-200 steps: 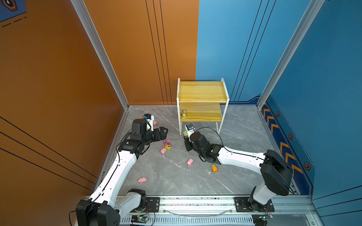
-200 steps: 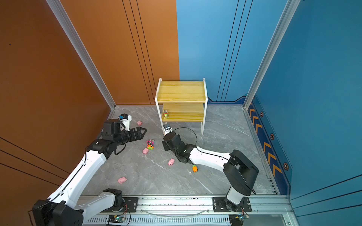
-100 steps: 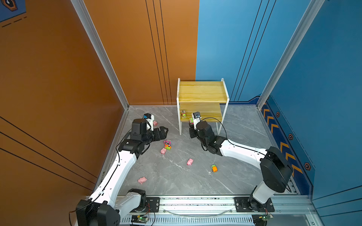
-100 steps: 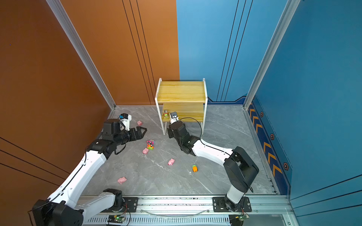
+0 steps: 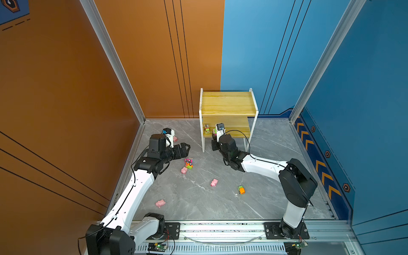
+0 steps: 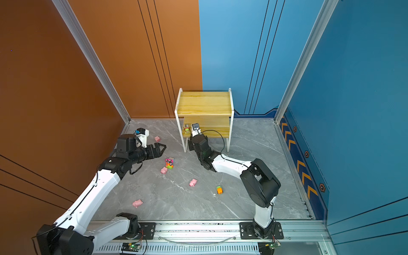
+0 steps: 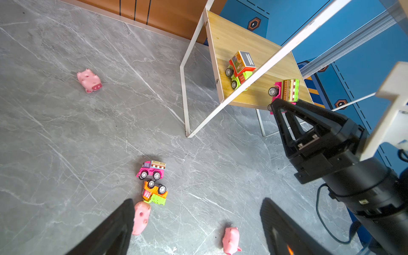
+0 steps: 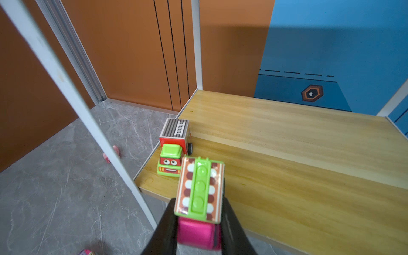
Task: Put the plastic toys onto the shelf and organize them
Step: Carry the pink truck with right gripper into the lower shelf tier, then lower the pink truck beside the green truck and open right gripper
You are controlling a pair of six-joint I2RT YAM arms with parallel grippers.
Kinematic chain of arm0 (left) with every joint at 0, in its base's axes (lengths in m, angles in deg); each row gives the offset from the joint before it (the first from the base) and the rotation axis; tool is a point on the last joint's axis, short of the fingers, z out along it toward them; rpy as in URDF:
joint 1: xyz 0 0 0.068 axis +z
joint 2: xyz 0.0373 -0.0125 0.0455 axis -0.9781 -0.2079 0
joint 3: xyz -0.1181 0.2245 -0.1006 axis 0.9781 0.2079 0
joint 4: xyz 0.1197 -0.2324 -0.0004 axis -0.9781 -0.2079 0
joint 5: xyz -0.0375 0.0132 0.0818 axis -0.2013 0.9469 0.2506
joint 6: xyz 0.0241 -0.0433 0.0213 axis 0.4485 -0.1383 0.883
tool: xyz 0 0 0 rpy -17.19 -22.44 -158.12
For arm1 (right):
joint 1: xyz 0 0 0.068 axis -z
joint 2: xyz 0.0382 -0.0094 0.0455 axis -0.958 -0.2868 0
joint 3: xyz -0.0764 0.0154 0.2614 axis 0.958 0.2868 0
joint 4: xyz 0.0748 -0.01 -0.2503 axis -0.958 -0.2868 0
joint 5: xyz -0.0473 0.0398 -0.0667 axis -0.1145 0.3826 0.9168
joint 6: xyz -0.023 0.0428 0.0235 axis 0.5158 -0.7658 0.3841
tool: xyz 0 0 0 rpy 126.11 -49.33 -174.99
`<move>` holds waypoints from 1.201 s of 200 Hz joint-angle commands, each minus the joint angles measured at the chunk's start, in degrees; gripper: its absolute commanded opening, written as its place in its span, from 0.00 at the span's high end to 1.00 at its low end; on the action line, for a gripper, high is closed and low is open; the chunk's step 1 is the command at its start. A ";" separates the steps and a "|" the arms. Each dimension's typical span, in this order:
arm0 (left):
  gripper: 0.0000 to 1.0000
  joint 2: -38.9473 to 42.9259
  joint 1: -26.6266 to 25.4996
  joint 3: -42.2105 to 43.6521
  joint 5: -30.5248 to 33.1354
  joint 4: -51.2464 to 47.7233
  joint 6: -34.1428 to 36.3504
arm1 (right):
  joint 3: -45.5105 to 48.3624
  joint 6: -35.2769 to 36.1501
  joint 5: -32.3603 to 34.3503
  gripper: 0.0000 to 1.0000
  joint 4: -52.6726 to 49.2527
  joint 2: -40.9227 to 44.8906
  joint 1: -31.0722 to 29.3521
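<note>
Grey marble-pattern tabletop [image 5: 276, 198]. Orange wall panels [image 5: 66, 88] along its left edge and far-left side. Blue wall panels [image 5: 364, 88] along its right edge and far-right side. Aluminium rail [image 5: 220, 229] along its near edge.

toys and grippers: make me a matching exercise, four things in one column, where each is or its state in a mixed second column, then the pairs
Column one:
1. red and green truck
2. pink and green truck
3. orange truck
4. left gripper

Column two:
A. open, above the floor, holding nothing
B. alone on the floor, near the right arm
C. standing on the lower board of the shelf
D. clamped in the right gripper at the shelf's front edge

Pairs: 1-C, 2-D, 3-B, 4-A
</note>
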 commanded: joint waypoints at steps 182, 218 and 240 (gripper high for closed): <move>0.06 -0.25 -2.52 1.21 -4.49 1.54 1.63 | -10.12 1.03 3.34 0.74 8.35 -11.13 2.24; 0.06 -0.42 -2.47 1.26 -4.62 1.55 1.55 | -11.20 1.35 3.75 0.74 8.17 -12.11 2.44; 0.06 -0.58 -2.51 1.25 -4.76 1.59 1.55 | -11.83 1.62 4.31 0.73 7.97 -12.63 2.56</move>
